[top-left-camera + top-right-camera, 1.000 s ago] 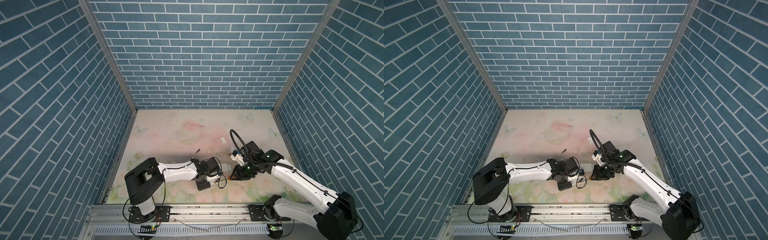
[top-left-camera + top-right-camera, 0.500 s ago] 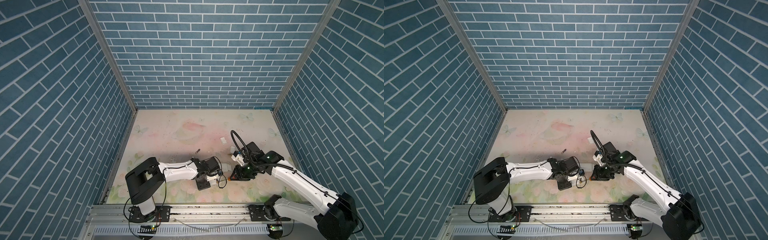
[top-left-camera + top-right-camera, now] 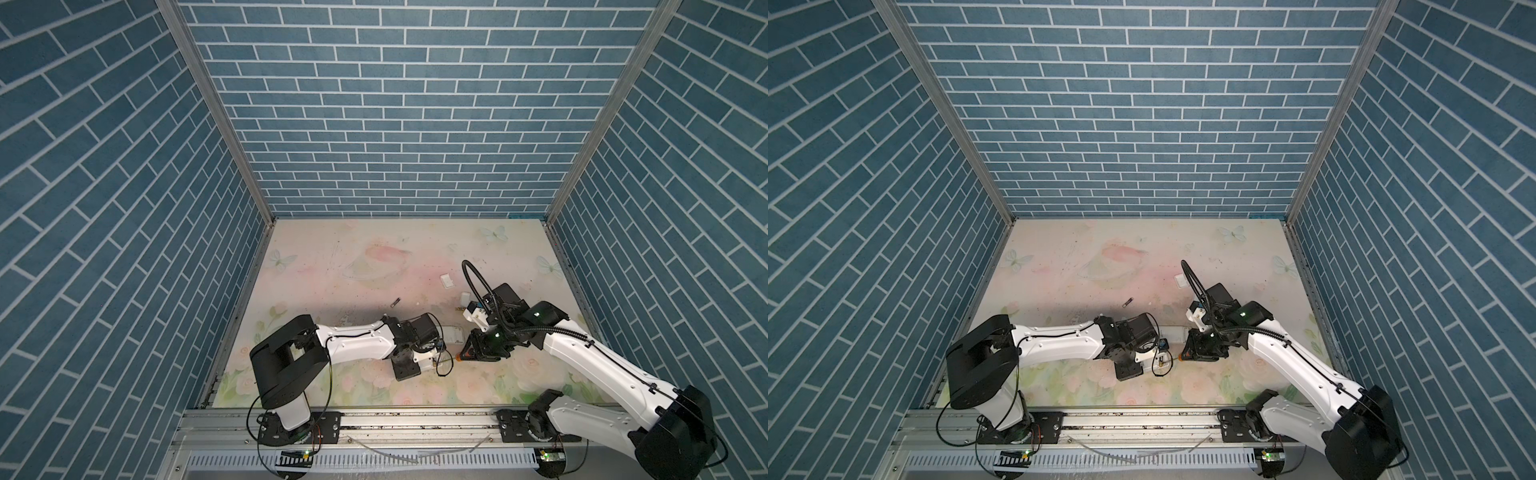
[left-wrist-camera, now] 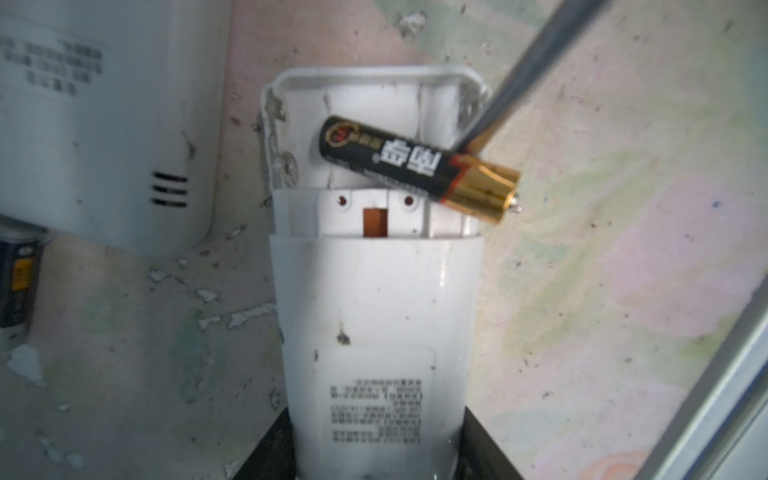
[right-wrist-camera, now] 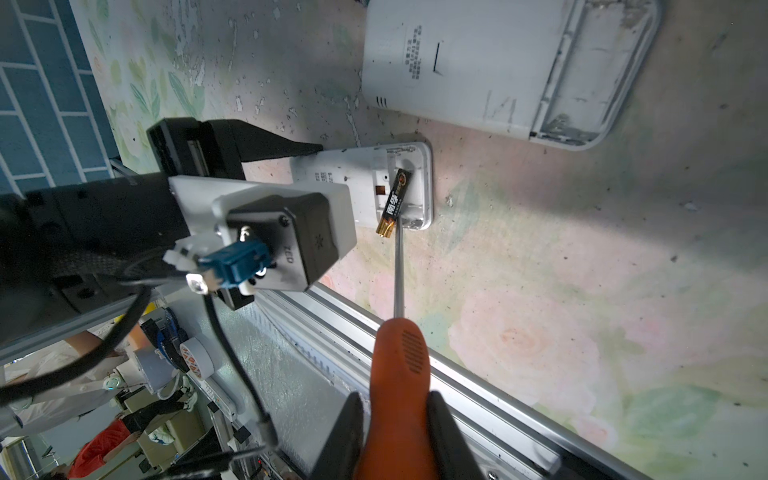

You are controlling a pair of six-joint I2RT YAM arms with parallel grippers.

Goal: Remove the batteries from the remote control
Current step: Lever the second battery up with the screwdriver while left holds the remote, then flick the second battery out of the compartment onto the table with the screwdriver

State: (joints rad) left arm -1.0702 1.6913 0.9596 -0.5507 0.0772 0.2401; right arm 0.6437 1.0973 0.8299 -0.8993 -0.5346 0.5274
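The left fingers point(image 4: 266, 457) are clamping the remote point(image 4: 374, 311) against the worktop point(image 4: 602, 291), probably steadying it while the right fingers point(image 5: 345, 436), gripping a screwdriver point(image 5: 399, 374), are levering under the battery point(image 4: 415, 166). Black with a gold end, it is lying crosswise, half out of the open compartment.

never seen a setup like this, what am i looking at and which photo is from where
Two white robot arms work on a flowery table. The two wide pictures come from two cameras above; the close-ups from a camera on each wrist. The left claw grips a small white remote, its battery bay open. The right claw holds an orange-handled screwdriver, tip at a black-and-gold battery lying askew across the bay. Beside lies a bigger white remote; farther off, a loose battery and a white cover.
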